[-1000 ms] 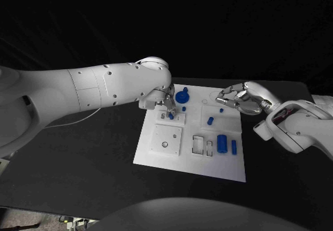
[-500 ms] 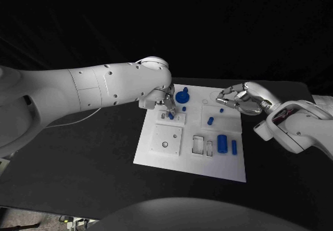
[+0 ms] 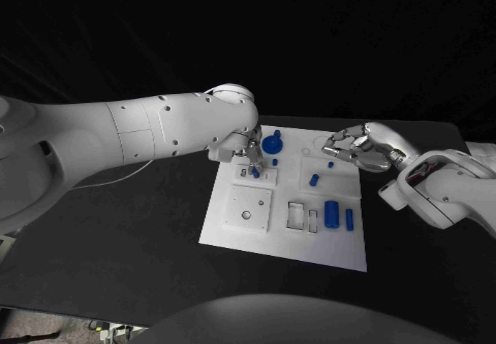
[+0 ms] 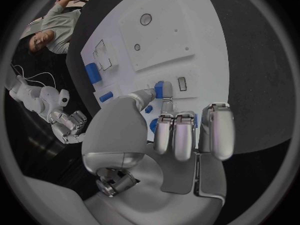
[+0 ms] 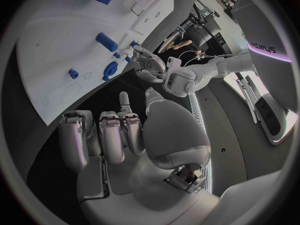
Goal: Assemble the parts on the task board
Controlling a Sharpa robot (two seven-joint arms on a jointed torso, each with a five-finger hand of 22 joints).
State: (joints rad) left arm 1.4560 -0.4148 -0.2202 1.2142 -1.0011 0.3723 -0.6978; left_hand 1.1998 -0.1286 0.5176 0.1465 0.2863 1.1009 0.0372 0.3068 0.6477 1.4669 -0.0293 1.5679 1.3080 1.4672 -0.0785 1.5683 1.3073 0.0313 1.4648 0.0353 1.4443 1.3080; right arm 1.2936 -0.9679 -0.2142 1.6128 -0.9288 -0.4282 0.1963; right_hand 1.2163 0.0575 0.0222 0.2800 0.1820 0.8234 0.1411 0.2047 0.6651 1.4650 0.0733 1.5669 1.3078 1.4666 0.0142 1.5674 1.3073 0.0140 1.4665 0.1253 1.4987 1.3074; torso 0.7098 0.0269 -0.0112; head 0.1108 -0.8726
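Note:
The white task board (image 3: 240, 233) lies in the middle of the black table. My left hand (image 3: 240, 149) hovers over its far left corner and pinches a small blue peg (image 3: 255, 172) between thumb and finger, the peg's tip just above the board. In the left wrist view the peg (image 4: 159, 89) sits beside a small rectangular slot (image 4: 182, 83). My right hand (image 3: 357, 147) hangs over the board's far right edge with its fingers curled in on nothing. A blue round knob (image 3: 272, 143) stands between the two hands.
A large blue cylinder (image 3: 331, 213) and a slimmer blue piece (image 3: 348, 219) lie at the board's right side. Small blue pegs (image 3: 313, 180) stand mid-board. A square plate with a round hole (image 3: 248, 208) and rectangular pockets (image 3: 297, 215) occupy the near half.

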